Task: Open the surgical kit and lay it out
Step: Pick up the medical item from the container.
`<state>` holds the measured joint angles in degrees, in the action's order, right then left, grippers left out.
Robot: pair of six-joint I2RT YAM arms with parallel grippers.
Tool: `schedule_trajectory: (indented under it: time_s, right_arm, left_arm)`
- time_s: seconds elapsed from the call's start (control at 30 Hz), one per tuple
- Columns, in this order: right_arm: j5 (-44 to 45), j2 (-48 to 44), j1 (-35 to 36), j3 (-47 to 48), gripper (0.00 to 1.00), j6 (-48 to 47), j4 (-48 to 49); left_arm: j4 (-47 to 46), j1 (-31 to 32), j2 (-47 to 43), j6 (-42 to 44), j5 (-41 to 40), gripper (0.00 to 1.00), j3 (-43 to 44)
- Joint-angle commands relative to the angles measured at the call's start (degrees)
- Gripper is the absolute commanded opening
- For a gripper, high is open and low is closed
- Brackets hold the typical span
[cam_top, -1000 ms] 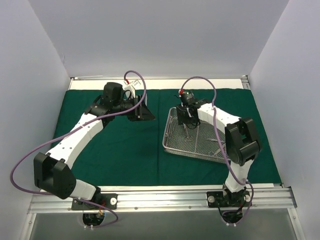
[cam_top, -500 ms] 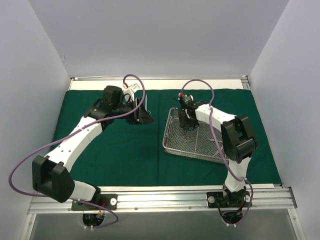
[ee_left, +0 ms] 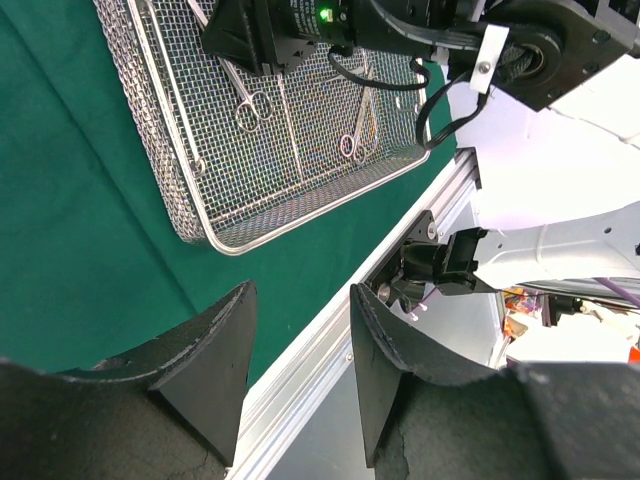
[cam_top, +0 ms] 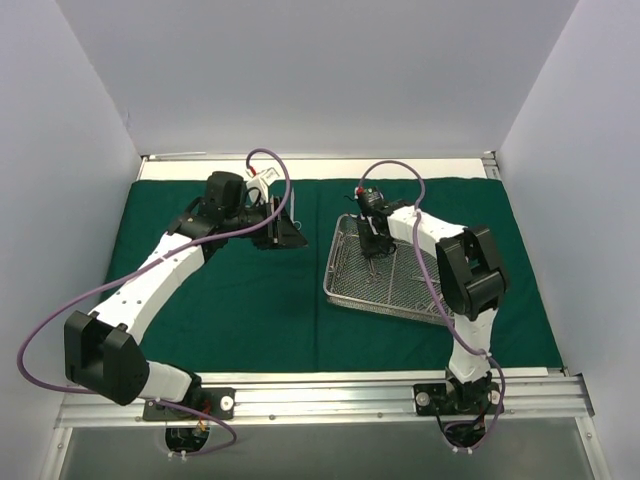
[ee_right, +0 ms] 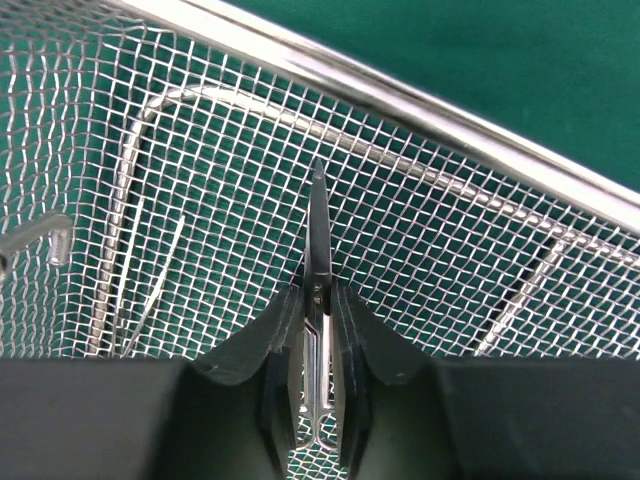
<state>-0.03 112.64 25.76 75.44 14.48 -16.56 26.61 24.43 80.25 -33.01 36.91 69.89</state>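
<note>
- Right wrist view: the right tool [ee_right: 318, 300] is clenched on a slim steel instrument [ee_right: 318, 225], with both pads pressed flat against its shank.
- The instrument's long axis runs straight out in line with the fingers. Its pointed tip aims at the rim of the wire-mesh tray [ee_right: 400, 95], and its ring end shows behind the jaws.
- I judge it light, rigid and slick. Polished steel can twist or slide in a pinch, so a hold low on the shank, near the pivot, looks safest. The tip could also snag the mesh if dragged rather than lifted.
- Two more scissor-like instruments [ee_left: 250, 105] lie flat on the tray floor, their finger rings toward the tray's near rim in the left wrist view.
- The tray sits on the right half of the green drape [cam_top: 250, 310], its long side slightly skewed to the drape's edges. It looks stiff and light.
- The drape is soft cloth, spread flat over the counter [cam_top: 320, 167].
- The left tool [ee_left: 300, 360] is released and empty, hanging above the drape left of the tray.
</note>
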Motion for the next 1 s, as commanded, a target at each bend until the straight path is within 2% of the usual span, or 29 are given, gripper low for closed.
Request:
schedule_trajectory:
  time_s: [0.0,0.1,0.13,0.43,0.83,0.97]
  right_arm:
    - [-5.67,5.49,-0.01,-2.93,0.12,0.64,-1.98]
    - [-6.03,4.52,-0.18,-2.06,0.06,-0.15,-3.12]
    - [-5.94,4.26,-0.18,-1.62,0.00,-0.76,-3.57]
    - [-9.28,-4.88,-1.85,3.66,0.00,-3.32,-7.70]
    - [-12.53,-11.21,-3.79,6.65,0.00,0.89,-9.46]
    - [-13.15,-13.76,-3.26,9.81,0.00,5.63,-9.55]
  left_arm:
    - [0.28,-0.52,-2.03,1.20,1.24,0.51,0.51]
    - [0.20,-0.61,-1.76,1.37,1.68,0.51,0.51]
    - [0.02,-0.69,-1.67,1.46,1.85,0.51,0.51]
    - [-0.51,-0.69,0.00,2.34,3.79,0.51,2.27]
    - [-3.14,1.06,2.02,0.67,4.23,0.52,2.36]
    - [-12.43,3.43,3.07,-4.50,4.66,0.54,0.34]
